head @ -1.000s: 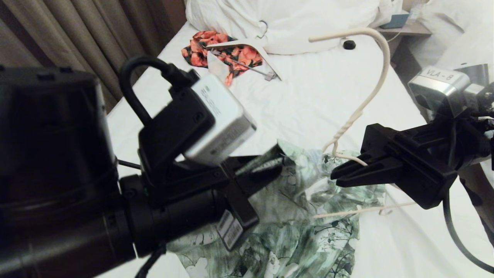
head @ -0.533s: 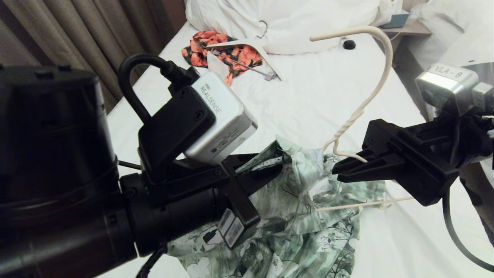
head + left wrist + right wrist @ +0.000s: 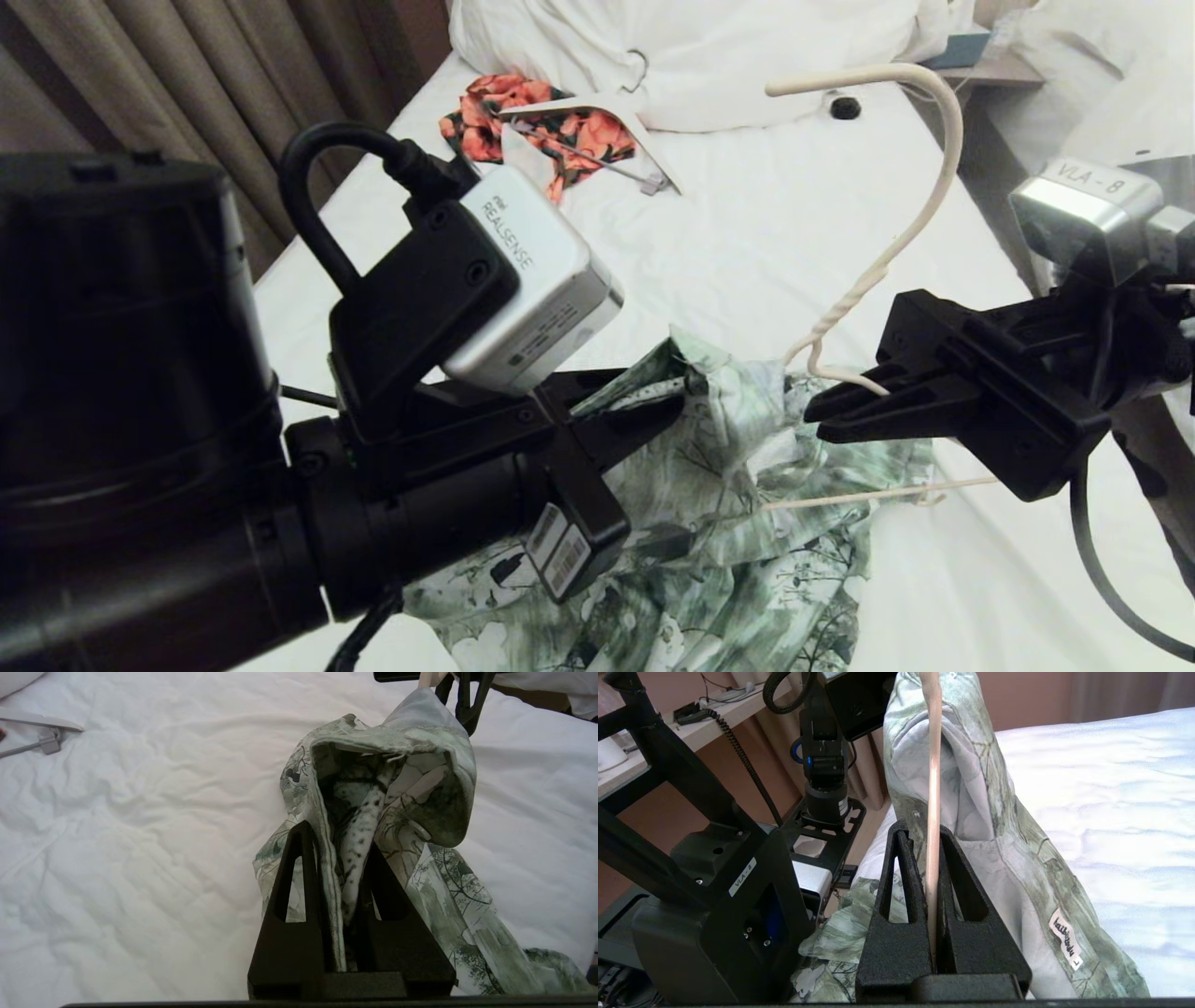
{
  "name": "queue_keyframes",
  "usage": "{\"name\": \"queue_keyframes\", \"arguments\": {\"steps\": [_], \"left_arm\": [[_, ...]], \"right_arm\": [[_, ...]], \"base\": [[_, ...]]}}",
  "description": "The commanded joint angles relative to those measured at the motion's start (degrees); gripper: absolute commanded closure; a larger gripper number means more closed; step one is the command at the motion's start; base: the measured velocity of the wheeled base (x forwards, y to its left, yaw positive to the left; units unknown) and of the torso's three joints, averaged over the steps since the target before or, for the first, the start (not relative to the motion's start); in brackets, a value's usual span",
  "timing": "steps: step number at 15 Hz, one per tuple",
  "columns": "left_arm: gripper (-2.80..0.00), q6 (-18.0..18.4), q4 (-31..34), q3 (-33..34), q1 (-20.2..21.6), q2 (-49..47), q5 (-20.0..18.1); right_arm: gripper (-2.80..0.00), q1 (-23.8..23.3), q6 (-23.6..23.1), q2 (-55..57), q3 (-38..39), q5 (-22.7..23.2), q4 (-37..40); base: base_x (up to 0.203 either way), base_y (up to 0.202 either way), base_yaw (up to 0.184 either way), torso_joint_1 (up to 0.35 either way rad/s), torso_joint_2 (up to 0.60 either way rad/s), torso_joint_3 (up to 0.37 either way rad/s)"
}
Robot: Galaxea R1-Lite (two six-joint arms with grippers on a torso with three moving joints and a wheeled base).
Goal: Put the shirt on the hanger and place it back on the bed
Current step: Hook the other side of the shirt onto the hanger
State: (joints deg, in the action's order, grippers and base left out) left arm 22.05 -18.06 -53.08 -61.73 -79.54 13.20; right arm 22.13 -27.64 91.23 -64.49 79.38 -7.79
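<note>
Two grippers work above the bed [image 3: 775, 243], each clamped on something. The left gripper [image 3: 677, 397] reaches in from the near left edge and pinches a bunched fold of the shirt [image 3: 747, 523] between its narrowed fingers; the left wrist view shows cloth packed between the two black fingers [image 3: 299, 877], with the collar region lifted into a hood-like arch ahead of them. The right gripper [image 3: 826, 420] comes from the right edge of the bed, its fingers nearly closed on one thin bar of the hanger [image 3: 920, 205]. In the right wrist view that cream bar runs straight up between the fingers [image 3: 901, 882] and in front of the raised shirt fabric, which leaves its upper part uncovered.

The hanger's hook curves high above the shirt, toward the head of the bed, and its twisted neck drops to just beside the right gripper. Its lower bar shows as a pale line crossing the shirt's right side, below the right gripper. The rest of the shirt lies crumpled on the sheet near the foot edge, between the two arms.

Farther up, near the pillows [image 3: 691, 47], an orange-red garment [image 3: 532, 121] lies with a white flat hanger [image 3: 607, 117] on top of it. A small black object [image 3: 845, 107] sits near the pillows at the right.
</note>
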Motion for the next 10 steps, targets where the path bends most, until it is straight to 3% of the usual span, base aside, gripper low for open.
{"name": "queue_keyframes", "arguments": {"steps": [1, 5, 7, 10], "left_arm": [[0.0, 0.1, -0.31, -0.01, 0.03, 0.11, 0.16], [0.0, 0.01, -0.31, 0.01, 0.05, 1.06, 0.16], [0.0, 0.01, -0.31, -0.01, 0.03, 1.15, 0.16], [0.0, 0.01, -0.31, -0.67, 0.03, 1.5, 0.24]], "right_arm": [[-2.8, 0.02, -0.31, -0.4, 0.69, 0.39, -0.03], [-2.8, -0.26, 1.77, -2.53, 0.77, -1.78, 0.58], [-2.8, -0.4, 7.05, -5.94, 0.93, -8.78, 0.84], [-2.8, -0.49, 20.21, -12.03, 1.52, -21.69, 0.82]], "base": [[0.0, 0.0, 0.0, 0.0, 0.0, 0.0], [0.0, 0.0, 0.0, 0.0, 0.0, 0.0], [0.0, 0.0, 0.0, 0.0, 0.0, 0.0], [0.0, 0.0, 0.0, 0.0, 0.0, 0.0]]}}
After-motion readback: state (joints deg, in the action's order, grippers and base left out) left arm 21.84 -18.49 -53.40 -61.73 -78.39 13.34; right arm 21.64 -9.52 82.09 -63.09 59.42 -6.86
